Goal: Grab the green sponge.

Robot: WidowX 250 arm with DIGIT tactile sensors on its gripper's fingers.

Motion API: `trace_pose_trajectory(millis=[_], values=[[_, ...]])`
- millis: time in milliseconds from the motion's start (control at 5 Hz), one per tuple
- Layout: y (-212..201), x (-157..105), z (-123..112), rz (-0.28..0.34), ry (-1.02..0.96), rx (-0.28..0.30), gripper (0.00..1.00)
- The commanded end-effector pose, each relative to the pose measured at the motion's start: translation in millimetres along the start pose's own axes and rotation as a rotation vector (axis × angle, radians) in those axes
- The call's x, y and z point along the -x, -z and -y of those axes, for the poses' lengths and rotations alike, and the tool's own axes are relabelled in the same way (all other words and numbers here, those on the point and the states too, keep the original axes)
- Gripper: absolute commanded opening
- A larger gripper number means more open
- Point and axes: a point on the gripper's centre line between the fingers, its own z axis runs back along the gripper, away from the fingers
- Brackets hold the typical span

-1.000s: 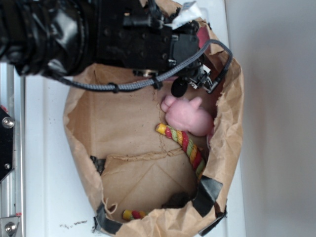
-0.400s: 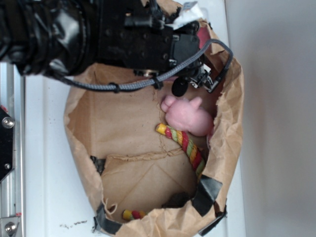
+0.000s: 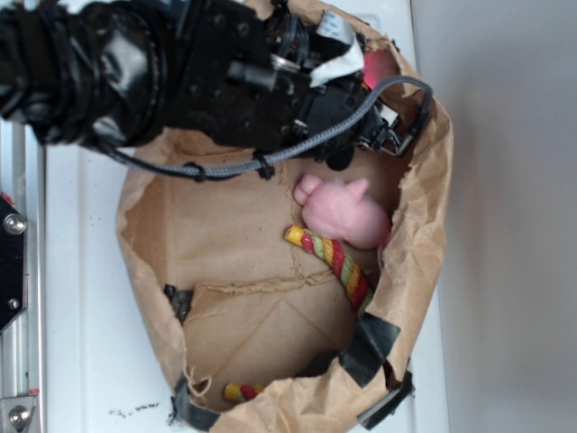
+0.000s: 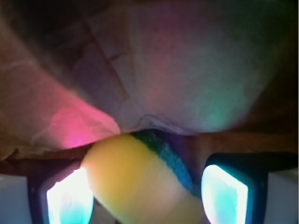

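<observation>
Wrist view shows the green sponge (image 4: 140,182) between the two fingers (image 4: 70,198) of the gripper (image 4: 147,196), yellow foam facing the lens with the dark green layer along its right edge. Contact between pads and foam is blurred by glare, so whether the jaws are clamped on it cannot be determined. Crumpled paper fills the background.

Exterior view hides the sponge entirely: the black arm (image 3: 135,72) and its braided cable (image 3: 297,149) cover the top end of the brown paper bag (image 3: 424,207), and the fingertips are not visible there.

Compared with a second ago, the arm has shifted up and right, deeper into the bag's top right corner, and the bag wall has bulged outward on that side.

The pink plush pig (image 3: 343,212) lies just below the gripper (near the right wall), touching the striped rope (image 3: 334,262). Open bag floor lies left of both.
</observation>
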Motion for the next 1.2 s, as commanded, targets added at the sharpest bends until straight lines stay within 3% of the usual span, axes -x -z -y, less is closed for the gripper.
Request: trace_pose_trajectory(millis=[0, 400, 600, 1000], values=[[-0.8, -21.7, -4.4, 0.045, -0.026, 0.007, 1.0], [4.1, -10.1, -3.0, 0.007, 0.031, 0.008, 0.97], [4.4, -11.6, -3.2, -0.03, 0.056, 0.028, 0.0], [1.2, -18.9, -4.0, -0.101, 0.167, 0.055, 0.0]])
